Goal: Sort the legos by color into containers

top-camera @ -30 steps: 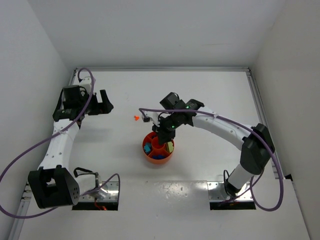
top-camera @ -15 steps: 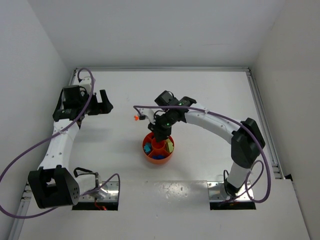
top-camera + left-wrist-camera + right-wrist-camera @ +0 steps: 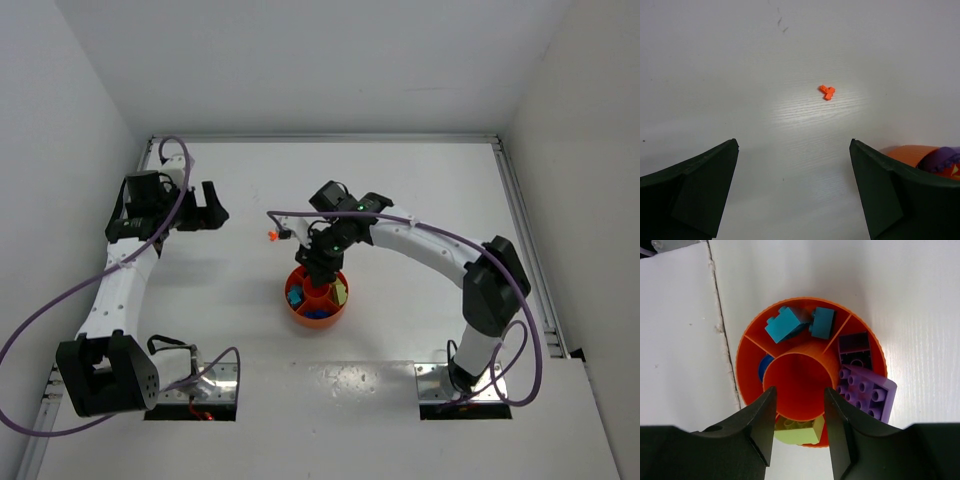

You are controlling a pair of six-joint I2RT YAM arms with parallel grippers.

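- Hovering over the round orange plastic tray (image 3: 747,352), the right gripper (image 3: 800,392) keeps its dark, smooth fingers (image 3: 760,430) spread to either side of the bare central cup (image 3: 797,372), pinching nothing.
- The wedge sections hold glossy legos: two teal blocks (image 3: 785,325), a purple brick (image 3: 854,346), a flat studded purple plate (image 3: 866,390) overhanging the ribbed rim, a yellow-green brick (image 3: 797,429), and a rounded blue piece (image 3: 765,369).
- One small orange lego (image 3: 827,92) lies loose on the white, faintly grained table (image 3: 790,45), near the tray.
- The left gripper (image 3: 793,145) has its wedge-shaped black fingers wide apart and empty.
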